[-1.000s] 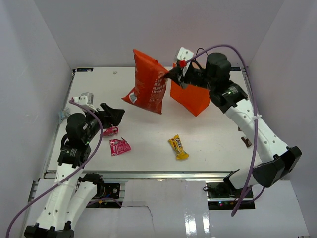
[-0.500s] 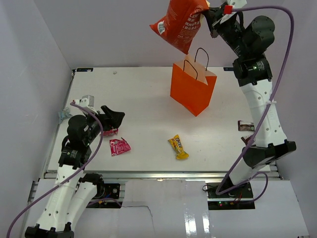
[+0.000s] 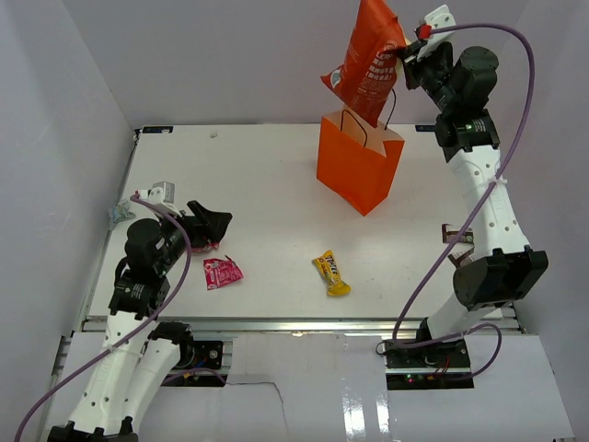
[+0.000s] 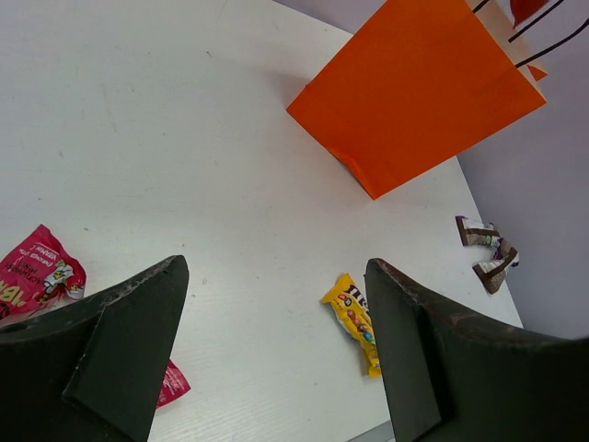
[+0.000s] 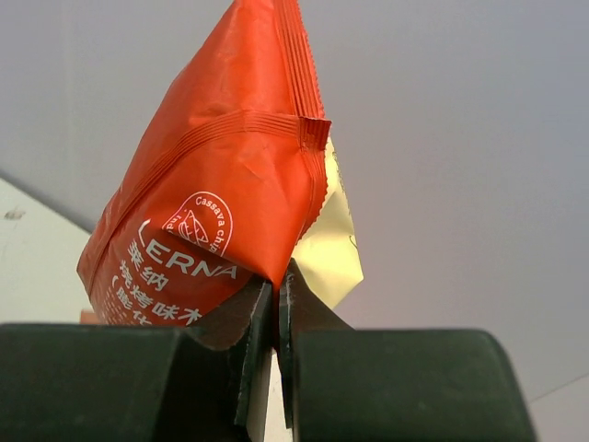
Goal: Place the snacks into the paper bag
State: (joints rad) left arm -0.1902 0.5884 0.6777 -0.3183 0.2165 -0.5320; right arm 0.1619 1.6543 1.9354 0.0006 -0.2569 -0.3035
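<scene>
Tabletop (image 3: 267,184): R claw (image 5: 276,299) tight on chips (image 5: 207,216)

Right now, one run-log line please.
right gripper: shut on red-orange chip bag, over orange paper bag | left gripper: open, empty | table: two pink foil packets, yellow candy bar

You have on record: one red-orange chip bag (image 3: 370,57), one orange paper bag (image 3: 354,170), two pink foil packets (image 3: 222,272), one yellow candy bar (image 3: 331,273), two small brown wrapped pieces (image 4: 479,230).

Bright orange paper bag (image 3: 354,175) upright toward far edge of table (image 3: 267,175); tall red-orange chip bag (image 3: 368,60) tilted aloft over its mouth. Two pink foil packets (image 3: 222,272) near left edge; yellow candy-bar wrapper (image 3: 331,273) near front edge.
</scene>
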